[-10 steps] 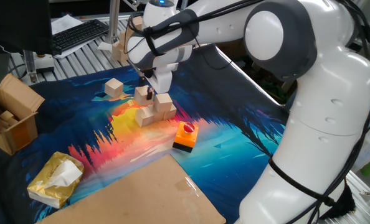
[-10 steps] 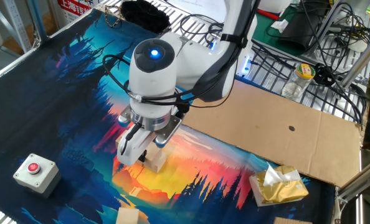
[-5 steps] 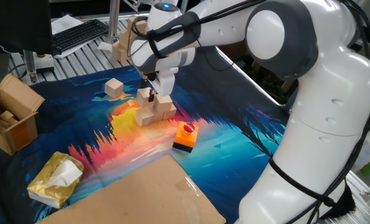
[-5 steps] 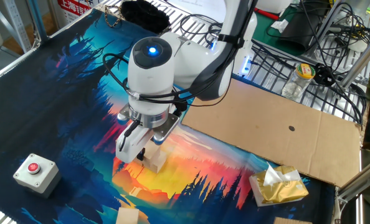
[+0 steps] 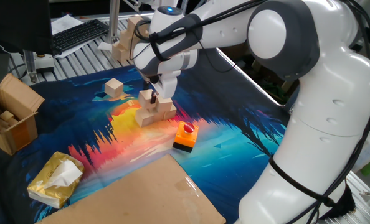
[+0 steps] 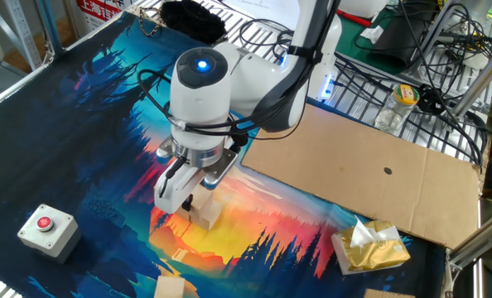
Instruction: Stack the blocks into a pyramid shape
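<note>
Hand (image 5: 152, 96): lowered onto the block pile (image 5: 152, 109), fingers either side of the top block (image 5: 146, 96); they clamp it. Pile: on the table (image 5: 235, 143), just behind the button box (image 5: 185, 136). Loose block (image 5: 114, 88): near, left of pile. Tissue pack (image 5: 54, 180): well apart, front left.

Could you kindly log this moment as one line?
gripper: over stack, jaws clamping a block | stacked blocks: partly built | loose block: apart
</note>
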